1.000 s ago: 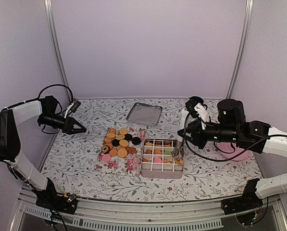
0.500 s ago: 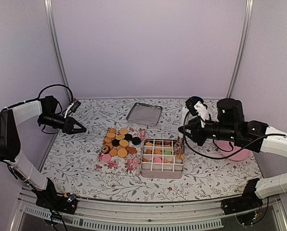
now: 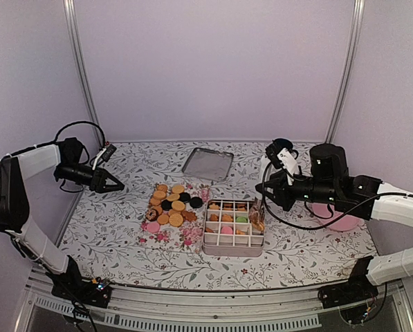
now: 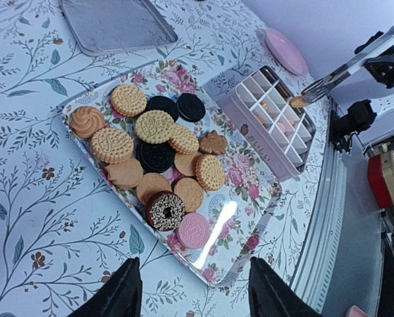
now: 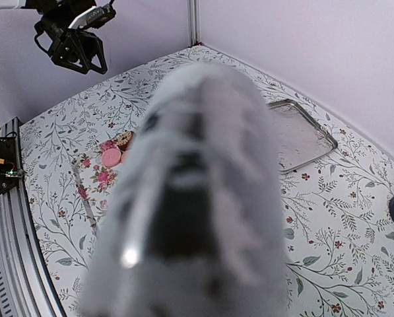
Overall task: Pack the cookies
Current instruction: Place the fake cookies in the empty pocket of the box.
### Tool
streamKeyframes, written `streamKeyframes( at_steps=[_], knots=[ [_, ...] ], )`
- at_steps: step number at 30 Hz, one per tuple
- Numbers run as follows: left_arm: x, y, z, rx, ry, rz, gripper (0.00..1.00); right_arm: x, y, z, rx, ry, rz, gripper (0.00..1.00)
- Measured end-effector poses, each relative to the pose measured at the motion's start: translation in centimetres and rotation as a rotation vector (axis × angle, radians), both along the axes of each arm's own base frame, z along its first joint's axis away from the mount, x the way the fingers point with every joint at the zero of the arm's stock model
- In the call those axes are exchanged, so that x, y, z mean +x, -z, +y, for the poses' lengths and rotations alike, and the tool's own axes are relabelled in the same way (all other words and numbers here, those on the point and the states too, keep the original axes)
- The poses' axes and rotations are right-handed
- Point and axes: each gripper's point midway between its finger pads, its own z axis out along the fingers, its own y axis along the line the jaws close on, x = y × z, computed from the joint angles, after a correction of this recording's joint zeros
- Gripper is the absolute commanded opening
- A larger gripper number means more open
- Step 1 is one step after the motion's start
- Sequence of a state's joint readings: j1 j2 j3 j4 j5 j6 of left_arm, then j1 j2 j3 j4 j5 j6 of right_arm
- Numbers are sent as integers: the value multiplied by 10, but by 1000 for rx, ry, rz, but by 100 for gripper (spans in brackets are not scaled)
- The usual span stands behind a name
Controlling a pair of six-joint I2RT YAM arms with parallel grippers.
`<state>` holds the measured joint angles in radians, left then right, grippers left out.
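Golden cookies [image 4: 154,125], with a few dark ones and a pink one, lie flat and face up on a floral tray [image 4: 243,178] in the middle of the bench [image 3: 109,235]. Their spread runs lengthwise along the tray, far end to near end. More sit in the cells of the divided box [image 3: 234,243] just right of it. One more cookie [image 4: 298,102] is pinched in the tips of a pair of tongs [image 4: 345,69] above the box's right-hand column. The tongs slant down from the right fingers [image 3: 270,188], tips toward the box. Those fingers are closed around the tongs (their own camera shows only a blur of them). The left fingers [image 4: 121,294] hang spread apart over the left of the bench, holding nothing.

A second ago the tongs stood steeper, tips already over the middle of the box's right-hand column. The left arm and the tray's cookies have not changed.
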<state>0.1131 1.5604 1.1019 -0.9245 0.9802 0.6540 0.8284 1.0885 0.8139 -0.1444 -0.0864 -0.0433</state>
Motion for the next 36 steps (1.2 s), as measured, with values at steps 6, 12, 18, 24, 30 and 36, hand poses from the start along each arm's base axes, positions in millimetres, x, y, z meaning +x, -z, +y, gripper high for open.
streamKeyframes(
  at_steps=[6, 12, 18, 24, 30, 36],
  knots=[
    [0, 0, 0, 0, 0, 0, 56, -1, 6, 0, -1, -2, 9, 0],
    [0, 0, 0, 0, 0, 0, 55, 0, 7, -1, 4, 4, 12, 0],
    [0, 0, 0, 0, 0, 0, 55, 1, 10, -1, 18, 9, 7, 0],
    [0, 0, 0, 0, 0, 0, 55, -1, 12, -3, 31, 11, -1, 0],
    [0, 0, 0, 0, 0, 0, 55, -2, 35, -4, -19, 9, 47, 0],
    [0, 0, 0, -1, 0, 0, 55, -1, 36, -1, -19, -1, 48, 16]
  ],
)
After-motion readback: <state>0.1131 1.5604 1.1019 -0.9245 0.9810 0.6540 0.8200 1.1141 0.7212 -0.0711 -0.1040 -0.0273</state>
